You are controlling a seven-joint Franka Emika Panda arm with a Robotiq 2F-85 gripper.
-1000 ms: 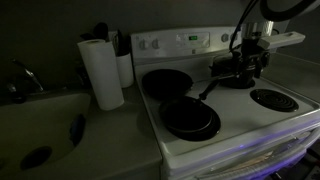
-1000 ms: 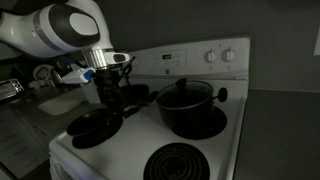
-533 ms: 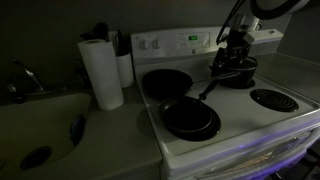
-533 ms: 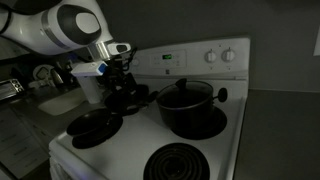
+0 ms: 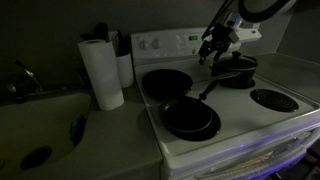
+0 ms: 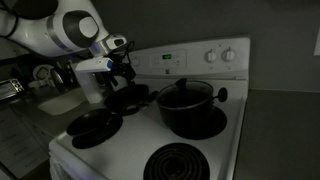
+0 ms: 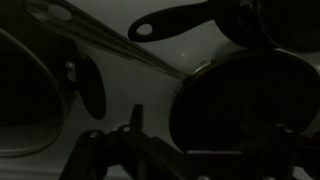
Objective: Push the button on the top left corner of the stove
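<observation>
The white stove (image 5: 240, 125) fills both exterior views (image 6: 115, 150). Its raised back panel (image 5: 165, 43) carries a small green display (image 5: 190, 39), and white knobs (image 6: 208, 57) show on it too. My gripper (image 5: 212, 52) hangs in front of the panel just right of the display, above the back burners, touching nothing. It also shows left of the display over the pans (image 6: 122, 73). Its fingers look spread and empty. The wrist view is very dark, with one finger (image 7: 135, 125) over a pan.
A black lidded pot (image 6: 186, 104) sits on a back burner (image 5: 236, 70). Two dark pans (image 5: 190, 118) (image 5: 165, 82) sit on the other side. A bare coil burner is in front. A paper towel roll (image 5: 100, 72) and a sink (image 5: 40, 125) are beside the stove.
My gripper has risen from beside the pot and moved toward the back panel, nearer the green display. Pot and pans have not moved.
</observation>
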